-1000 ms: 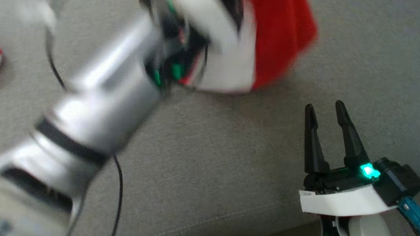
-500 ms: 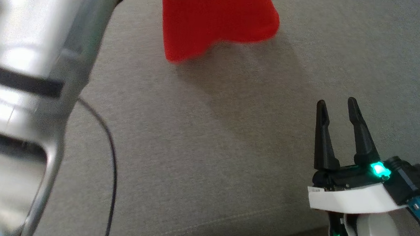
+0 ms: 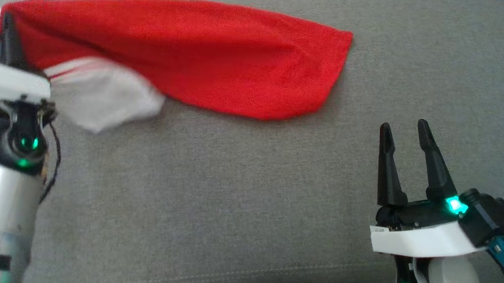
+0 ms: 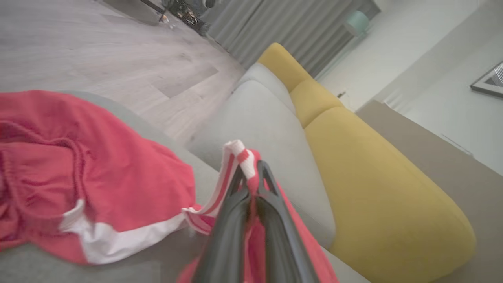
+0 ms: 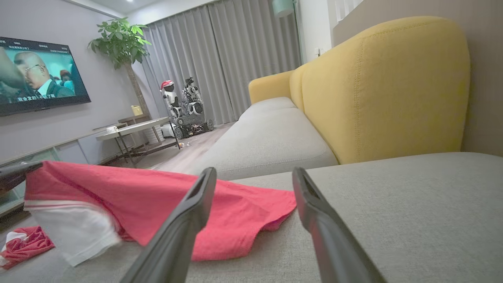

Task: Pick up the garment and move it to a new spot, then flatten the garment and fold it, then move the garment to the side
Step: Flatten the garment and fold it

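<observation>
The garment [image 3: 205, 54] is red with a white panel [image 3: 99, 94] and a striped hem. It stretches across the far part of the grey sofa cushion [image 3: 227, 204]. Its right end rests on the cushion and its left end is held up. My left gripper [image 3: 5, 39] is at the far left, shut on that striped hem [image 4: 243, 157], which pokes out between the closed fingertips of the left gripper [image 4: 251, 169]. My right gripper [image 3: 403, 128] stands open at the lower right, nothing between its fingers, a little short of the garment [image 5: 157, 196].
Another red-and-white garment [image 4: 59, 177] lies bunched on the cushion beyond my left gripper, low left in the right wrist view [image 5: 23, 241]. A yellow backrest [image 5: 373, 90] bounds the sofa on one side. The cushion's front seam [image 3: 267, 268] runs close to me.
My left arm has swung from the middle of the head view to the far left, pulling the garment from a hanging bunch into a long stretched band. The right gripper has barely moved.
</observation>
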